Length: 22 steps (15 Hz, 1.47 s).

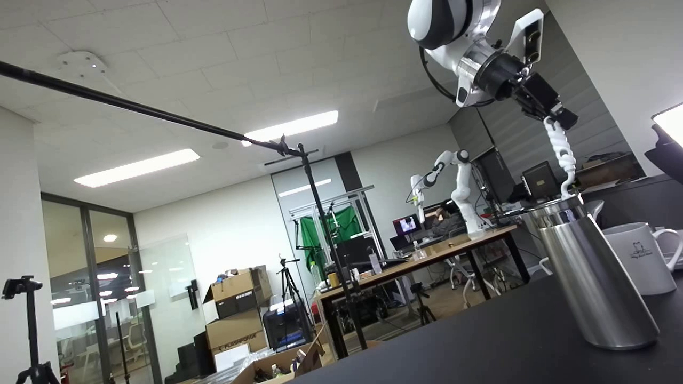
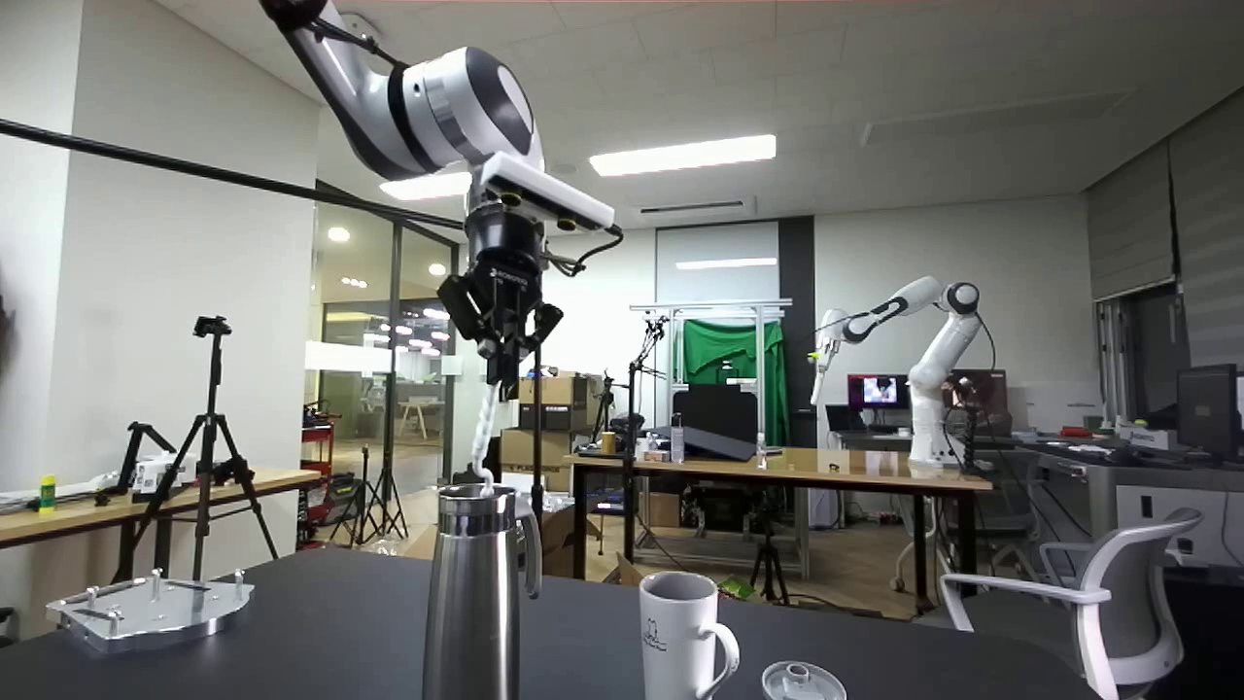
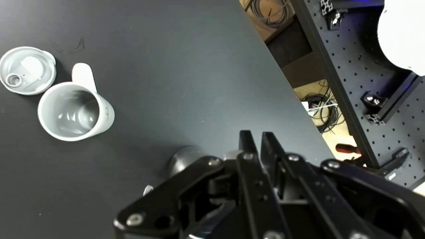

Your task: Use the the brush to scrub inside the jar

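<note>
The jar, a tall brushed-metal cylinder, stands upright on the dark table in both exterior views [image 1: 597, 282] [image 2: 473, 603]. In the wrist view only part of the jar [image 3: 186, 158] shows beside the gripper. My gripper is above the jar in both exterior views [image 1: 563, 114] [image 2: 502, 371], pointing down. It is shut on the upper end of the brush, a whitish twisted stick [image 1: 560, 145] [image 2: 484, 433]. The brush hangs slightly tilted, its thin bent lower end at the jar's mouth; how deep it reaches is hidden. In the wrist view the fingertips [image 3: 256, 139] are a narrow gap apart, and the brush is hidden.
A white mug with a handle [image 1: 635, 261] [image 2: 673, 632] [image 3: 74, 111] stands near the jar. A whitish-grey lid [image 2: 802, 682] [image 3: 28, 70] lies beside the mug. A metal plate with posts [image 2: 151, 614] lies at the table's left in exterior view 2. The dark table [image 3: 172, 66] ends at a slanted edge.
</note>
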{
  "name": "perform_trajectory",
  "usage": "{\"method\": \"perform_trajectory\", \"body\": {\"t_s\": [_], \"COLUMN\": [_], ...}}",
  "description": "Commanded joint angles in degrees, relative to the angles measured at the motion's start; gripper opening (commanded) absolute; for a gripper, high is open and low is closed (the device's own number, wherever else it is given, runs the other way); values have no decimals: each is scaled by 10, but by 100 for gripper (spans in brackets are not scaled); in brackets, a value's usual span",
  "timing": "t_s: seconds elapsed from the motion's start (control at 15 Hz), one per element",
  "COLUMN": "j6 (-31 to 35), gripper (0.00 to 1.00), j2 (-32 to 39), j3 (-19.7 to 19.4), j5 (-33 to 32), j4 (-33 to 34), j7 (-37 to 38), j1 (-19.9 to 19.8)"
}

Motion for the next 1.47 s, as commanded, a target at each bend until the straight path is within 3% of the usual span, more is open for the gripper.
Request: {"method": "perform_trajectory", "body": {"t_s": [0.0, 0.27, 0.6, 0.93, 1.4], "j6": [-53, -91, -58, 8, 34], "gripper": [3, 3, 3, 3, 3], "j2": [-11, -40, -72, -54, -11], "j3": [8, 19, 5, -14, -9], "j5": [-50, -82, 27, 116, 91], "j4": [27, 44, 34, -3, -28], "j7": [11, -12, -19, -11, -3], "j1": [11, 21, 12, 0, -3]}}
